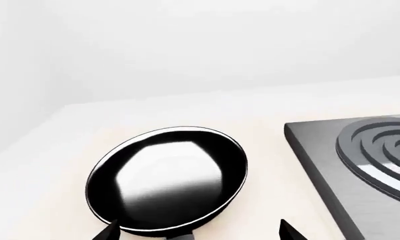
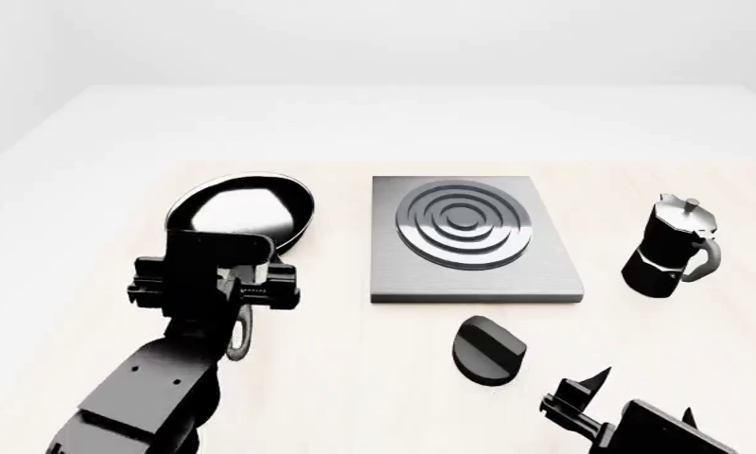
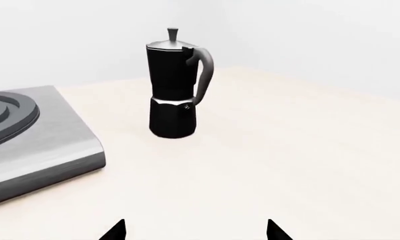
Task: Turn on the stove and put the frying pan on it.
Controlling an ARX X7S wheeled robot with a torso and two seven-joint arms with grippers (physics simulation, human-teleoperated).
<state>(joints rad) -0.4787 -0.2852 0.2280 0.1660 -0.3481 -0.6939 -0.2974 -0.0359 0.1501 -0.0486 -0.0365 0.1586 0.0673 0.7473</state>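
1. Your table (image 2: 87, 189) carries everything, pale and flat
2. Your stove (image 2: 472, 241) lies mid-table; its knob (image 2: 489, 350) sits apart, nearer you
3. Your frying pan (image 2: 241, 210) rests on the table, left of the stove
4. Your moka pot (image 2: 671, 248) stands upright to the right
5. Your left gripper (image 1: 198, 231) hangs spread wide over the pan's handle (image 2: 241, 336), grasping nothing
6. Your right gripper (image 3: 196, 231) is parted, empty

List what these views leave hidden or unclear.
- Frying pan handle: head view, mostly covered by the left gripper; left wrist view cuts it off at the edge.
- Stove knob setting: no mark readable in the head view.
- Right gripper: only fingertips show, apart.
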